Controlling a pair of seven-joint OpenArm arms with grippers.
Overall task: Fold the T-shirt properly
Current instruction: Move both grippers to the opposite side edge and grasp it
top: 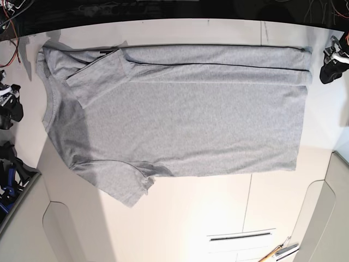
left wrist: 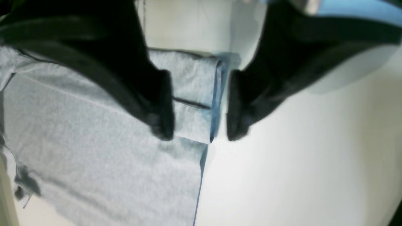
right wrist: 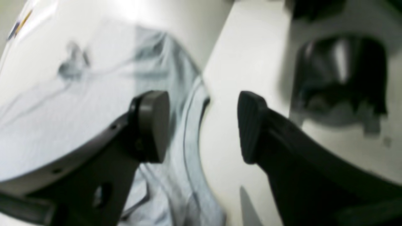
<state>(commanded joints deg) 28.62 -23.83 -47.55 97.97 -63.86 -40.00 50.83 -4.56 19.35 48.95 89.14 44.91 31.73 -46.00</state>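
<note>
The grey T-shirt [top: 180, 117] lies flat on the white table [top: 218, 207], neck to the left and hem to the right, with its far long side folded over in a band [top: 218, 57]. My left gripper [top: 329, 66] is off the hem's far corner. In the left wrist view it [left wrist: 199, 135] is open, with the folded hem corner [left wrist: 191, 94] showing between the fingers. My right gripper [top: 8, 108] is beside the neck. It [right wrist: 201, 125] is open in the right wrist view, over the shirt's curved edge [right wrist: 191, 131], and holds nothing.
Cables [top: 11, 16] run along my right arm at the far left. A black clamp [top: 11, 174] sits at the near left edge. A thin tool [top: 278, 252] lies at the near right. In the right wrist view a dark blurred object [right wrist: 339, 78] stands on the table.
</note>
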